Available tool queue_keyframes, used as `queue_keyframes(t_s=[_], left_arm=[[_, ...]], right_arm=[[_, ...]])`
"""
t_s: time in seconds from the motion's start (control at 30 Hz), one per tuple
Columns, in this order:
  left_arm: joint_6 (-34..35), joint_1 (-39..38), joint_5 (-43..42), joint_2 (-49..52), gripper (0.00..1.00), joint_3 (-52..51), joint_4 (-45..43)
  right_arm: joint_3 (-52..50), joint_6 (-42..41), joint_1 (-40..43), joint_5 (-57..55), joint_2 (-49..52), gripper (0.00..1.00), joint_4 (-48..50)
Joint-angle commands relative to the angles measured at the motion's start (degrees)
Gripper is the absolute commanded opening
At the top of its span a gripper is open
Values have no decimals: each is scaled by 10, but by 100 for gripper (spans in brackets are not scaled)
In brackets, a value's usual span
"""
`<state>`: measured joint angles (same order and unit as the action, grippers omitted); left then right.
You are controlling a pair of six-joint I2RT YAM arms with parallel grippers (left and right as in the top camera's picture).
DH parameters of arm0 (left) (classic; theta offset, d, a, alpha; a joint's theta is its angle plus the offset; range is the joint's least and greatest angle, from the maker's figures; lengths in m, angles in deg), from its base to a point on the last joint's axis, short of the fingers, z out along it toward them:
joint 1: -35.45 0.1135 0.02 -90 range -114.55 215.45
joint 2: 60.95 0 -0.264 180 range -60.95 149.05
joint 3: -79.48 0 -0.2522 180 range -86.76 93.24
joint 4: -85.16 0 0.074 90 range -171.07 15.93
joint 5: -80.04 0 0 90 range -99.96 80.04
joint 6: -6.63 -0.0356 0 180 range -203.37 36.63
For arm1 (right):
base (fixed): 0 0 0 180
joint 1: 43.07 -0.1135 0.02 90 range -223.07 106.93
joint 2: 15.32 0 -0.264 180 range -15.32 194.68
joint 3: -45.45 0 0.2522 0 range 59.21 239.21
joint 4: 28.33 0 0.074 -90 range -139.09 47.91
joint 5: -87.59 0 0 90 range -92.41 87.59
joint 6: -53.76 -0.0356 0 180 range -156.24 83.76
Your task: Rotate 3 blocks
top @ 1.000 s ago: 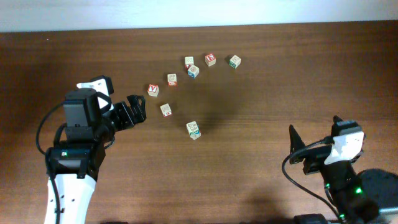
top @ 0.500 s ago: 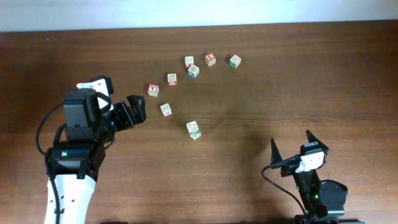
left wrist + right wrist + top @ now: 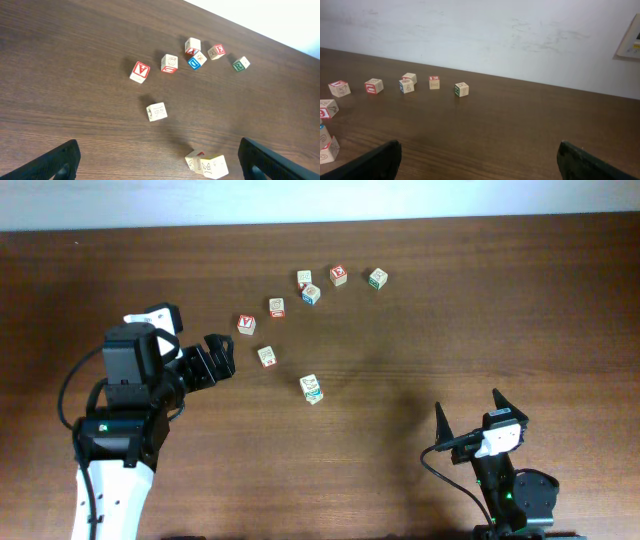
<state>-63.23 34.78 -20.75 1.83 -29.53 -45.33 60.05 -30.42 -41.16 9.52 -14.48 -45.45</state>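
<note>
Our left end effector (image 3: 221, 357) hangs wide open and empty over the left half of the counter (image 3: 500, 300). The right end effector (image 3: 468, 403) is just as wide and empty, near the front edge on the right. Outward from the left one, a teal-printed block (image 3: 312, 388) sits near the counter's middle. A green-printed block (image 3: 377, 278) sits toward the far edge, at the right end of a loose cluster of red-faced cubes (image 3: 338, 275). We cannot pick out the third block with confidence. With nothing gripped or touched, we judge all three rotations are yet to do.
</note>
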Motion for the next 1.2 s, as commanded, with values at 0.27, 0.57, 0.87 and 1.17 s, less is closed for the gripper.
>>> queue_keyframes(t_s=[0.27,0.57,0.87,1.17], left_arm=[[-190,36,57,-272,99,-185,-96],[-341,54,42,-516,99,-451,-288],[-344,53,46,-625,99,-567,-316],[-344,53,46,-625,99,-567,-316]], right_arm=[[-5,-1,4,-3,-6,99,-1],[-5,-1,4,-3,-6,99,-1],[-5,-1,4,-3,-6,99,-1],[-5,-1,4,-3,-6,99,-1]])
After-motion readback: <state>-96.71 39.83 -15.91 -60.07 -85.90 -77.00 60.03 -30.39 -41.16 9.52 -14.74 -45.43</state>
